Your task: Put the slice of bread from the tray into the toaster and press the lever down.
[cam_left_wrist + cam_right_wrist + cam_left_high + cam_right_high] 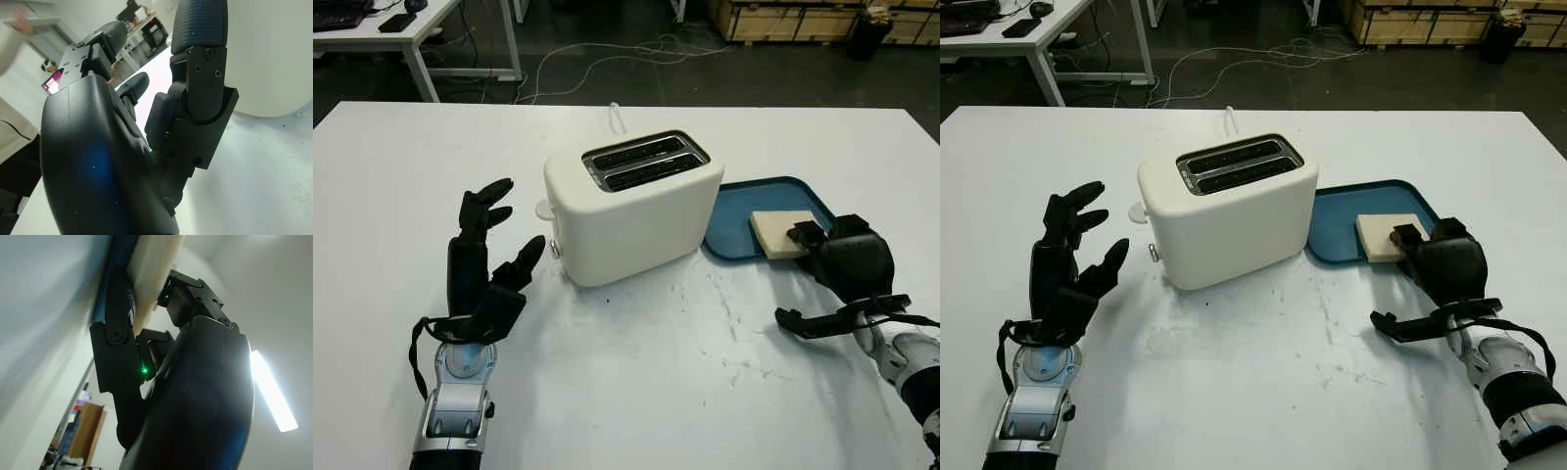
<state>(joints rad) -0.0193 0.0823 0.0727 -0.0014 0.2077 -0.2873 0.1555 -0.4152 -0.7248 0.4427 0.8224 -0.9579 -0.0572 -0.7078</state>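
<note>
Your right hand [837,257] is at the near edge of the blue tray [744,211], which lies on the white table [636,372] just right of the toaster [631,206]. The slice of bread [779,232] lies in the near right part of the tray. The fingers [805,234] reach over the slice's near right corner, and the right wrist view shows them on both sides of its edge, so the hand looks to be closing on the bread, though the contact is hard to confirm from the head cameras. The bread lies tilted in the tray.

The toaster stands at mid-table with both slots up and empty. Its lever [544,210] sticks out on the left end.

Your left hand [487,257] is released, raised above the table left of the toaster, near the lever but apart from it.
</note>
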